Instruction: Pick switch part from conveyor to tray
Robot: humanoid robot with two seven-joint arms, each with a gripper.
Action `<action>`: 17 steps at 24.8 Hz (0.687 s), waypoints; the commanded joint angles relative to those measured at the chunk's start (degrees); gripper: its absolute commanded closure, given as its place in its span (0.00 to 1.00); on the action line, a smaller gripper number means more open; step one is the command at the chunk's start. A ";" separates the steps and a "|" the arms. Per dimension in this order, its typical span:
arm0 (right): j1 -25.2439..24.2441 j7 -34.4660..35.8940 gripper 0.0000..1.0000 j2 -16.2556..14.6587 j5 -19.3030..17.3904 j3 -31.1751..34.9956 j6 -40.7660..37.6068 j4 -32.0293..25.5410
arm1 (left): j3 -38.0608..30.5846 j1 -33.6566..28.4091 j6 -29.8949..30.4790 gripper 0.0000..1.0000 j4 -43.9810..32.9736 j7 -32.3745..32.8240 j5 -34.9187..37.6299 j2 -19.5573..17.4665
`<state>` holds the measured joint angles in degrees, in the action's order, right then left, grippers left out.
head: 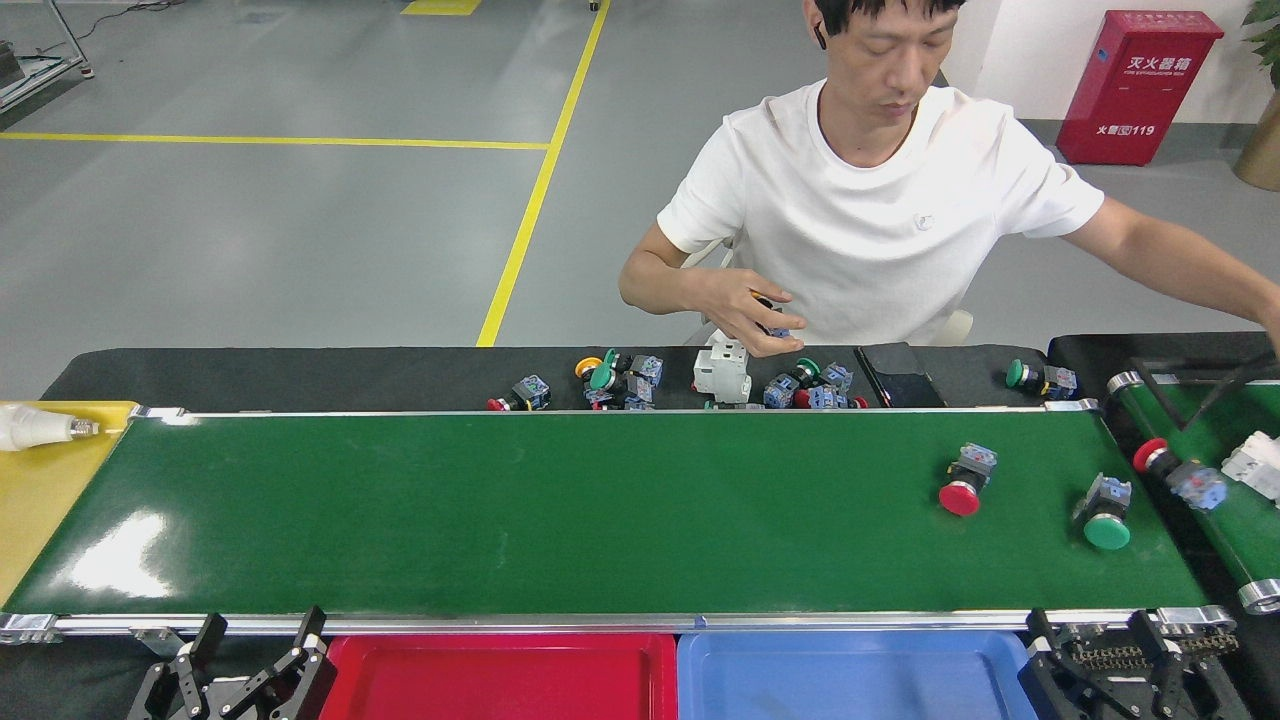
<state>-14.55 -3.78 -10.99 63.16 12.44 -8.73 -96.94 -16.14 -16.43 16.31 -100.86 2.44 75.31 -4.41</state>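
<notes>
Two switch parts lie at the conveyor's [560, 510] right end: red-capped switch [966, 482], green-capped switch [1104, 512]. Both claws, left claw [255, 640] and right claw [1090, 640], rest apart-fingered, empty. Descend squarely over the body (not the cap), then carry to the blue tray [850, 680].

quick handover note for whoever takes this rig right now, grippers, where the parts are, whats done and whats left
Left gripper: open, empty, at the near rail left of the red tray.
Right gripper: open, empty, at the near rail beside the blue tray.
Conveyor: two switch parts at its right end, a red-button switch and a green-button switch.
Done: nothing; both trays show no parts.
Left: pick both switches into a tray. The right gripper looks nearer.
Note: a person sits behind the belt, handling spare switches on the black strip.
</notes>
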 commanded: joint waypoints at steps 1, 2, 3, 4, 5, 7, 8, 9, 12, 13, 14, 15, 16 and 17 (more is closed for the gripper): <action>2.33 -2.46 0.01 -0.61 0.38 0.22 2.75 1.40 | -0.30 -0.10 1.00 0.00 -0.57 -0.68 0.10 -0.60; 3.74 -2.73 0.01 -0.70 0.56 0.04 4.24 2.71 | -0.04 -0.45 1.00 0.00 -0.31 -0.95 0.54 -0.95; 4.71 -2.82 0.01 -0.87 0.56 -0.05 4.95 3.77 | -0.21 -0.89 1.00 0.00 -0.57 -0.95 0.54 -0.77; 6.20 -3.08 0.01 -1.22 0.91 -0.05 5.56 5.18 | -0.48 -1.15 1.00 0.00 -0.83 -0.86 0.37 0.11; 7.34 -3.43 0.01 -1.58 1.44 -0.14 6.35 6.23 | -0.39 -1.15 1.09 0.00 -0.83 -1.04 0.28 0.19; 9.80 -3.61 0.01 -2.01 2.66 -0.22 7.50 9.04 | -0.65 -1.15 1.09 0.00 -0.83 -1.21 0.19 0.46; 11.03 -3.61 0.01 -1.93 2.93 -0.49 7.85 10.19 | -0.56 -1.06 1.09 0.00 -0.83 -1.39 0.19 0.46; 12.26 -3.70 0.01 -1.93 3.28 -0.93 8.20 11.51 | -0.56 -0.89 1.09 0.00 -0.74 -1.47 0.19 0.46; 15.69 -3.87 0.01 -1.93 3.54 -3.12 9.34 14.41 | -0.56 -0.54 1.18 0.00 -0.83 -1.47 0.01 0.55; 16.84 -3.87 0.01 -1.93 3.54 -3.83 9.78 15.64 | -0.56 -0.36 1.18 0.00 -0.83 -1.47 0.10 0.28; 17.98 -3.87 0.01 -2.01 3.54 -4.62 10.31 16.69 | -0.65 -0.36 1.18 0.00 -0.83 -1.47 0.10 0.28; 18.94 -3.87 0.01 -2.01 3.54 -5.41 10.66 17.66 | -0.65 -0.27 1.18 0.00 -0.83 -1.47 0.10 0.37; 20.00 -3.87 0.01 -2.01 3.54 -6.55 11.19 18.80 | -0.56 -0.36 1.18 0.00 -0.83 -1.47 0.01 0.46; 20.96 -3.87 0.01 -2.01 3.54 -7.52 11.71 19.76 | -0.56 -0.36 1.18 0.00 -0.83 -1.47 0.01 0.81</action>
<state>4.95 -7.71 -12.26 66.65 5.62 2.05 -77.55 -16.44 -17.08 17.24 -100.89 1.48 75.51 -3.76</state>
